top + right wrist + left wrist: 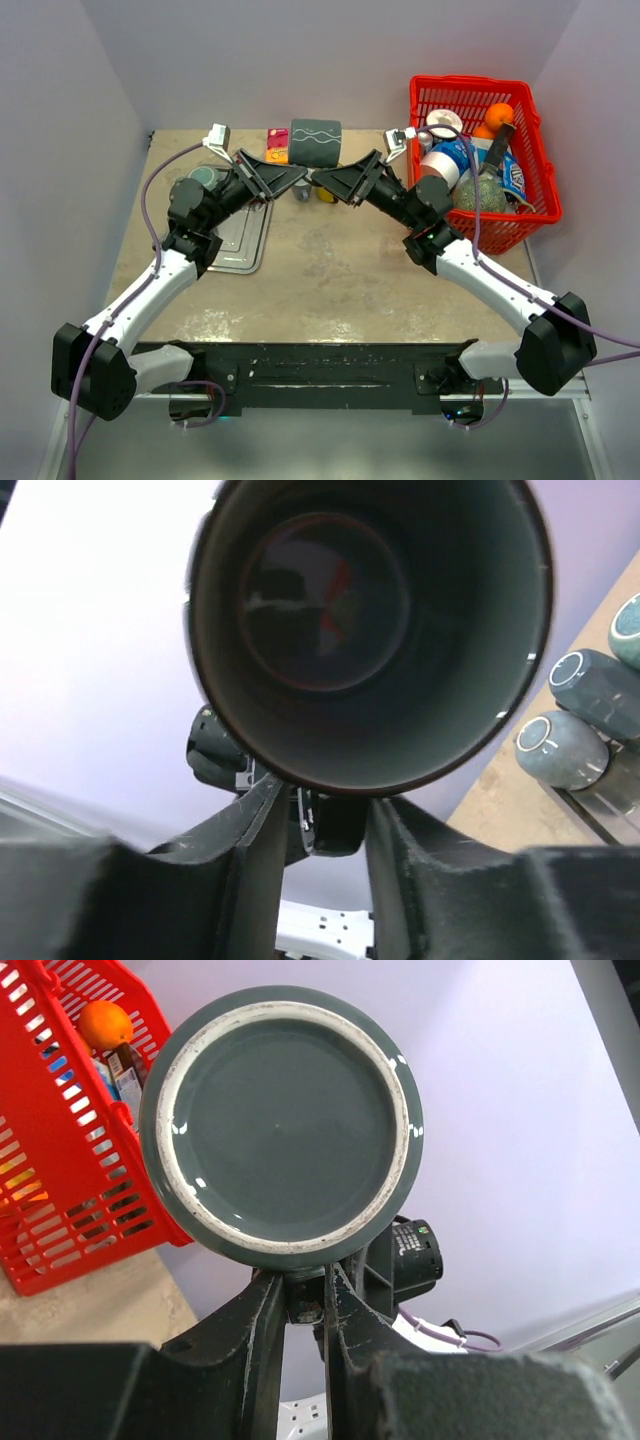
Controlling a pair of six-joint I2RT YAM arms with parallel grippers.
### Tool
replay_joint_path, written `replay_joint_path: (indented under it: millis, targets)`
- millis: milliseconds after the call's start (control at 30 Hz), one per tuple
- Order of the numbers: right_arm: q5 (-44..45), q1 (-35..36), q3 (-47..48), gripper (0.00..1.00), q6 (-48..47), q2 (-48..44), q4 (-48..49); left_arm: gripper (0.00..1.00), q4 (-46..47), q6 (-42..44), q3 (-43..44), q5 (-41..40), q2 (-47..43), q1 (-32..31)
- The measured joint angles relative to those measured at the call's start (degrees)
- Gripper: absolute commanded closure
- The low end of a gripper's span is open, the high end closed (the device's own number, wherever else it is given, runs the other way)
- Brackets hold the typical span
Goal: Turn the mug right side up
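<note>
Mug (316,142), dark grey with a pale wavy line, is held on its side in the air, high above the table (330,270), with its axis running left to right. It is not upright. It is well clear of the table.

Left gripper (305,1285): fingers nearly together directly under the mug's base (280,1125), pinching a small projecting piece that looks like the handle. Its camera looks flat at the glazed base with its unglazed pale ring.

Right gripper (325,800): comes in from the opposite side, looking straight into the mug's open mouth (370,630). The fingers stand somewhat apart, with a dark piece in the gap between them. Contact with either finger is unclear, so I cannot tell whether it has a hold.

From above, the left gripper (298,180) and right gripper (325,180) meet nose to nose just in front of the mug.

- A small grey object (301,193) and a small yellow object (326,194) sit on the table under the two grippers.
- An orange and yellow packet (278,145) sits just left of the mug.
- A metal tray (245,240) lies on the left of the table under the left arm. The right wrist view shows rounded blue-grey vessels (560,745) by it.
- A red basket (540,215) stands at the far right, well apart from the mug. It holds an orange (497,118) among bottles and packets.
</note>
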Motion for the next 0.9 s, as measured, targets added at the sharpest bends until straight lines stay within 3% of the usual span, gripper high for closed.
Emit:
replay_joint_path:
  millis: [100,200,233,300,333,367,433,467,500,667,900]
  targets:
    - [0.26,0.00,0.00,1.00,0.22,0.13,-0.11,1.00,1.20,-0.61,-0.04,0.22,-0.24,0.00]
    - [0.46,0.07,0.04,1.00,1.03,0.09,-0.13,1.00,2.27,-0.68,-0.39,0.28,-0.33,0.07]
    - [0.48,0.09,0.04,1.00,0.98,0.09,-0.35,0.95,2.40,-0.66,-0.59,0.24,-0.33,0.07]
    - [0.59,0.11,0.04,1.00,0.76,-0.02,-1.42,0.75,2.40,-0.63,-1.03,0.24,-0.33,0.11]
    - [0.79,0.11,0.04,1.00,0.63,-0.11,-1.84,0.51,2.34,-0.55,-1.14,0.24,-0.33,0.11]
    - [0.92,0.11,0.04,1.00,0.37,-0.24,-2.34,0.39,2.10,-0.20,-1.16,0.26,-0.33,0.11]
    - [1.51,0.24,0.04,1.00,-0.76,-0.70,-3.85,0.16,1.77,0.92,-1.16,0.61,-0.35,0.07]
    - [1.92,0.26,0.04,1.00,-1.64,-0.90,-5.22,0.13,1.40,1.36,-1.16,0.83,-0.52,0.04]
    - [2.54,0.24,0.09,1.00,-2.58,-1.01,-6.73,0.01,0.59,2.14,-1.11,1.01,-0.79,0.00]
    - [6.54,0.33,2.25,1.00,-8.81,-1.42,-18.88,0.01,-10.03,8.46,0.68,-0.31,-1.60,-0.07]
    - [22.21,0.31,10.38,1.00,-23.23,-3.02,-42.45,0.01,-29.14,20.68,5.22,-8.81,-3.30,-0.07]
